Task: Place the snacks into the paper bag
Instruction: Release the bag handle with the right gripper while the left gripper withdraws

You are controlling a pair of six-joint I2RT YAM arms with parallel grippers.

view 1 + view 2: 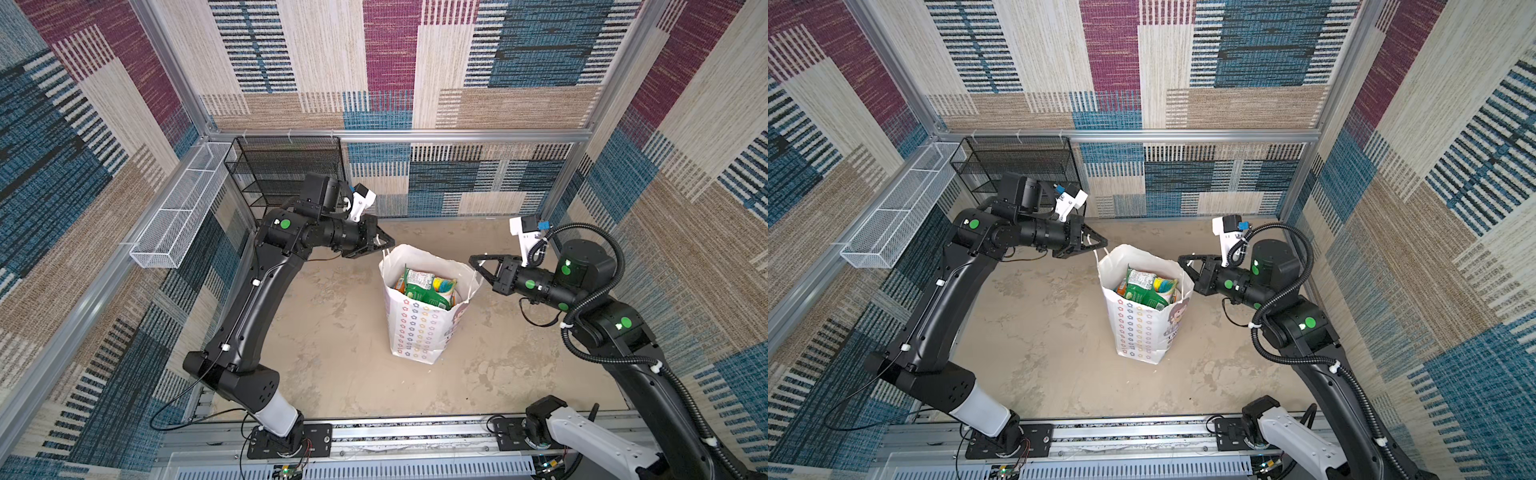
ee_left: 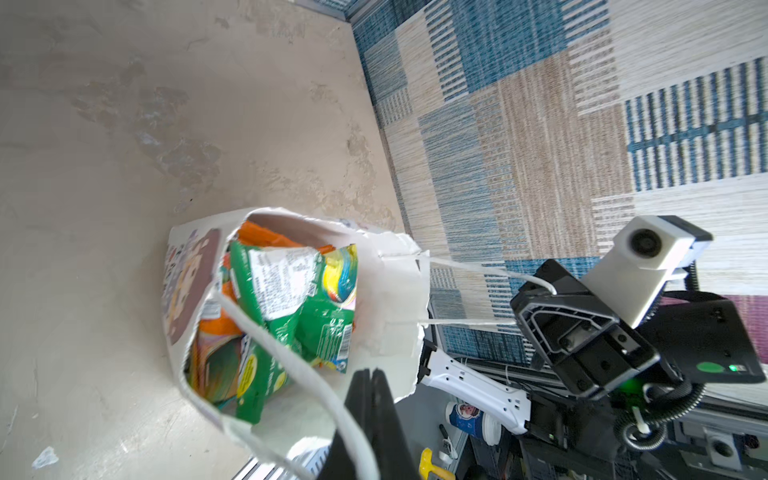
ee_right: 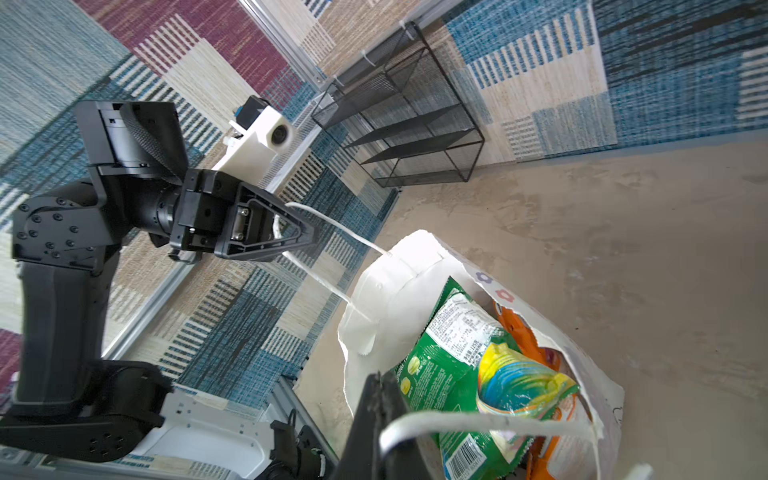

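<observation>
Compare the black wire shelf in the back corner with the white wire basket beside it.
Colour: the shelf is black, the basket white. Shape: the shelf is a tall box with stacked tiers; the basket is a long, narrow trough split into sections. Placement: the shelf stands on the table; the basket hangs on the side wall. Both are wire mesh.

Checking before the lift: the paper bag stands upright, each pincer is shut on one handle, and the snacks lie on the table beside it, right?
No: the snacks sit inside the paper bag, not beside it, as both top views show. The rest is right.
</observation>
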